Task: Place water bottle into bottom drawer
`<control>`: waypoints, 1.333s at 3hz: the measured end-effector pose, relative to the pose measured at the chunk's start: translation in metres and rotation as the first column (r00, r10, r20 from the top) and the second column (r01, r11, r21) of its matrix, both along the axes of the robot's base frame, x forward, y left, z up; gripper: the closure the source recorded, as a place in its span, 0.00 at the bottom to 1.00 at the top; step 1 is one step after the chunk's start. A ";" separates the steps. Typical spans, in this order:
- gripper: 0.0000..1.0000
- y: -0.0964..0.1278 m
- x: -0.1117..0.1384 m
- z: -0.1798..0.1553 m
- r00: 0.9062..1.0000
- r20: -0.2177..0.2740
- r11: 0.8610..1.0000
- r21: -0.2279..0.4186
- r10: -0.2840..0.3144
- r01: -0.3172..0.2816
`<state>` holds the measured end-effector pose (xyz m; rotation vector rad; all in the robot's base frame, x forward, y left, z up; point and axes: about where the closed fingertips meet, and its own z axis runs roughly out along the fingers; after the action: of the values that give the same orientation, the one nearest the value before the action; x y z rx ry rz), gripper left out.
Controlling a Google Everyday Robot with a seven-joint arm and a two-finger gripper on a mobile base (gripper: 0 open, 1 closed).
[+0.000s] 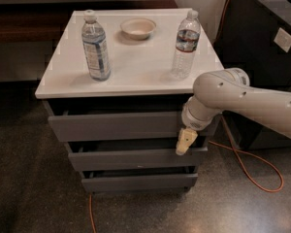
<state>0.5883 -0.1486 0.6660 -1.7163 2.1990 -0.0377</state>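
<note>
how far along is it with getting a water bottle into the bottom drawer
Nothing looks done: the left bottle and the right bottle both stand upright on the white top. In hand: the gripper hangs by the right end of the middle drawer, holding no bottle. Left: pull out the bottom drawer, which shows no gap for a bottle, grasp one and set it inside.

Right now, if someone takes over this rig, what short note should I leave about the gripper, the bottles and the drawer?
Gripper: holds nothing, hangs in front of the middle drawer, at its right end.
Left water bottle and right water bottle: upright on the white top, bowl behind, between them.
Bottom drawer: looks closed.
Done: nothing visible. Left: open that drawer, grasp a bottle, put it in.
</note>
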 end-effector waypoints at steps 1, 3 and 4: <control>0.00 0.001 -0.012 0.024 0.997 0.077 0.998 0.057 0.006 -0.011; 0.00 -0.047 -0.071 0.110 0.973 0.207 0.959 0.280 -0.097 0.036; 0.00 -0.078 -0.092 0.134 0.961 0.205 0.926 0.364 -0.185 0.101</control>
<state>0.4964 -0.2269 0.8003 -1.2840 2.0076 0.1040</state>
